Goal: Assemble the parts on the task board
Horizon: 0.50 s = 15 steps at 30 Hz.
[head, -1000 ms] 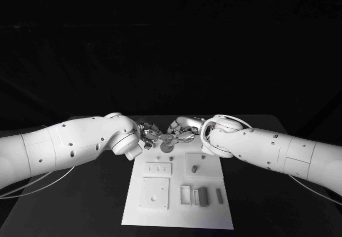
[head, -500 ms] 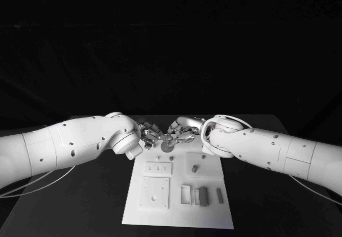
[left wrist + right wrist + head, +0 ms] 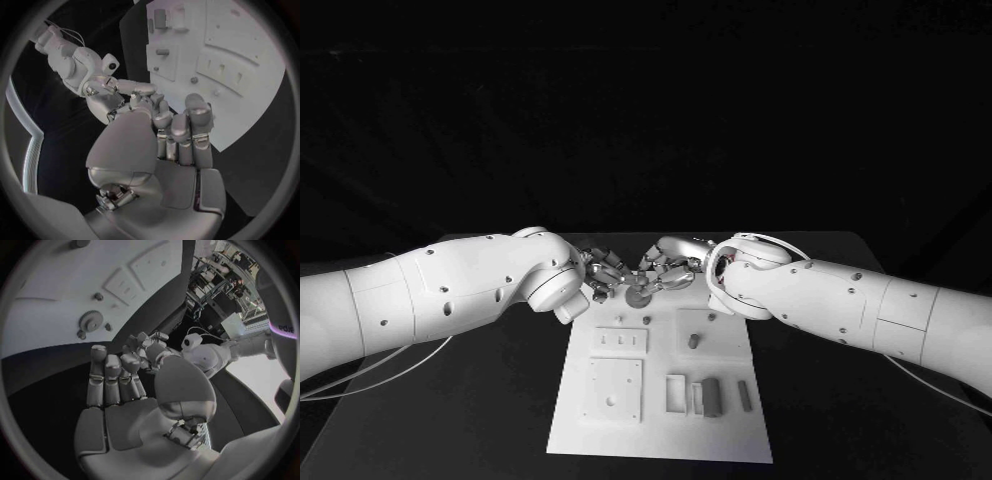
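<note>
The white task board lies lengthwise in the middle of the table. At its far end a small grey gear lies flat on the board beside short pegs. My left hand and right hand hover together above the gear, fingertips nearly meeting. In the right wrist view the right hand has its fingers side by side and half bent, palm bare. The left hand is loosely bent too, and I see nothing in it. Grey bars and a stub stand nearer on the board.
A raised plate with three slots and a square plate sit on the board's left half. Black table stretches on both sides of the board. My bulky white forearms close in on the far end from both sides.
The fingers of both hands have stayed still above the gear. The arms and the board's parts stay where they were.
</note>
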{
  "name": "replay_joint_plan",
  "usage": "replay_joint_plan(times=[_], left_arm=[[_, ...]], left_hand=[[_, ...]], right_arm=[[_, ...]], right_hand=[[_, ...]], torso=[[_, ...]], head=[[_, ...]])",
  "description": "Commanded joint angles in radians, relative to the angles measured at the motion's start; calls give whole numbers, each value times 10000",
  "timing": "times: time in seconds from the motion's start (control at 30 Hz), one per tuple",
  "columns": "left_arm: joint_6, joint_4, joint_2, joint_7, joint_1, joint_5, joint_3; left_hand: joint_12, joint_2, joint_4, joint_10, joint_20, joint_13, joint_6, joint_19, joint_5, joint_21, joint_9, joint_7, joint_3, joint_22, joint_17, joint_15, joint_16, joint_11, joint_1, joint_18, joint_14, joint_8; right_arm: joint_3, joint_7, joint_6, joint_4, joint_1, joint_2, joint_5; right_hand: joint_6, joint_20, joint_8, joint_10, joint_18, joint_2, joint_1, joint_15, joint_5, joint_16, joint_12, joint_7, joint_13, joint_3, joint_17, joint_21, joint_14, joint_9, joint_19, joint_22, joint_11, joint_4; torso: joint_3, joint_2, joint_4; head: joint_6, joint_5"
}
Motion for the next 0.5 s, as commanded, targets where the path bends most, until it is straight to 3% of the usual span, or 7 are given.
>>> replay_joint_plan(times=[0.03, 0.17, 0.33, 0.5], left_arm=[[4, 14, 29, 77, 14, 427, 15], [-56, 12, 27, 104, 14, 605, 15], [-176, 2, 22, 152, 14, 801, 15], [-288, -14, 24, 197, 14, 838, 15]], left_hand=[[-48, 480, -53, 4, -16, -15, 15, -99, 118, 47, -51, 101, 146, 197, -22, 24, 0, 83, 649, 1146, -41, -80], [-52, 454, -96, -17, 7, -26, -11, -143, 200, 49, -159, 129, 464, 194, -45, 49, 8, 109, 939, 1148, -67, -199], [-40, 492, -349, -42, 31, -24, -7, -220, 854, 78, -246, 152, 819, 210, -54, 71, 40, 132, 1323, 1153, -104, -293], [-27, 505, -674, -66, 62, -19, 66, -319, 1090, 117, -297, 176, 1320, 225, -51, 97, 74, 155, 1582, 1145, -149, -333]], right_arm=[[-21, 125, 149, 39, -24, 47, -55], [-33, 120, 139, 36, -27, 49, -55], [-38, 115, 149, 41, -27, 58, -55], [-43, 101, 173, 34, -27, 66, -55]], right_hand=[[192, 18, 19, -43, 116, 28, -107, -63, 25, 26, -27, 108, 11, 16, -12, -33, 24, 4, -1, 129, -15, 38], [191, 17, 18, -44, 116, 28, -110, -64, 25, 26, -27, 108, 12, 17, -13, -33, 24, 6, -2, 130, -15, 36], [189, 17, 15, -44, 116, 28, -113, -64, 25, 27, -26, 108, 13, 20, -13, -33, 24, 7, -2, 130, -16, 33], [182, 16, 10, -46, 116, 24, -118, -65, 25, 26, -26, 109, 13, 21, -13, -33, 23, 8, -4, 130, -15, 31]], torso=[[-5, 0, -7], [-6, 3, -4], [-3, 3, 2], [-3, 2, 3]], head=[[0, -11], [-7, -16], [-14, -14], [-18, -7]])
